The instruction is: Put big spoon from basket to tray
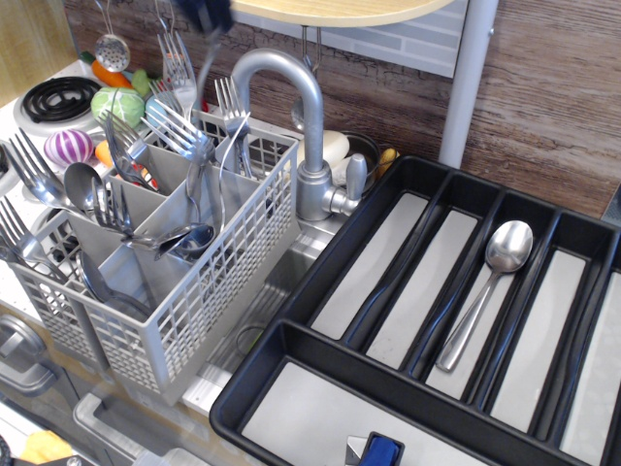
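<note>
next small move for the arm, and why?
Probably lift straight up a little before swinging right to the tray: the gripper is at the top edge above the basket, a slim blurred piece hanging below it, forks close by.

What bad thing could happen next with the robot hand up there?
1. A thin metal piece hangs blurred below the gripper; it might be swinging and could slip.
2. The forks crowd beside it and might snag.
3. The faucet arches between the basket and the tray, so the piece could knock it.
</note>
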Available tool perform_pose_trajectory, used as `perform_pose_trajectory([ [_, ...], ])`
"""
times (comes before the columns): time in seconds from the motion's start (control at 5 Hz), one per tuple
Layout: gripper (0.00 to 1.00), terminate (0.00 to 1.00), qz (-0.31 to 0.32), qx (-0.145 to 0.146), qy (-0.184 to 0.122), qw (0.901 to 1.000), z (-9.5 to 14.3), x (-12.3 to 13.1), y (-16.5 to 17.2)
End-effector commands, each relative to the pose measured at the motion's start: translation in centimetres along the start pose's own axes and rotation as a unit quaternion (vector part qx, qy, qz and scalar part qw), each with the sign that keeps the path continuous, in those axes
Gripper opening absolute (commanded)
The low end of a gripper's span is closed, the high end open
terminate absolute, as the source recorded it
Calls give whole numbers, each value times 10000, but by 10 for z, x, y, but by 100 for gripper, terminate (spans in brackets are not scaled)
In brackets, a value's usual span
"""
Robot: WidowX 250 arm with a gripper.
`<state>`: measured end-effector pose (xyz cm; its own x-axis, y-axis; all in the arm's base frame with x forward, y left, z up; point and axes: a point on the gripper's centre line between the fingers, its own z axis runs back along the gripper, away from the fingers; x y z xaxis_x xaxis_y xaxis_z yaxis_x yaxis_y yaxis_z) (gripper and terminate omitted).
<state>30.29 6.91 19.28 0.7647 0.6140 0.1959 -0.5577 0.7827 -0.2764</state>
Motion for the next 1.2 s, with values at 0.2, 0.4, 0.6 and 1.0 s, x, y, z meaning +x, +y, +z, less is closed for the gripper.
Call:
perform_pose_trajectory([
  [0.2,0,0,902,-48,854,9922,23,-8,-71],
  [0.4,0,0,1218,-224,1128,9859,-3,-19,-90],
  [0.6,0,0,1536,-429,1235,9795,-27,-27,-112],
  [1.0,0,0,1686,-544,1280,9758,-72,-44,-144],
])
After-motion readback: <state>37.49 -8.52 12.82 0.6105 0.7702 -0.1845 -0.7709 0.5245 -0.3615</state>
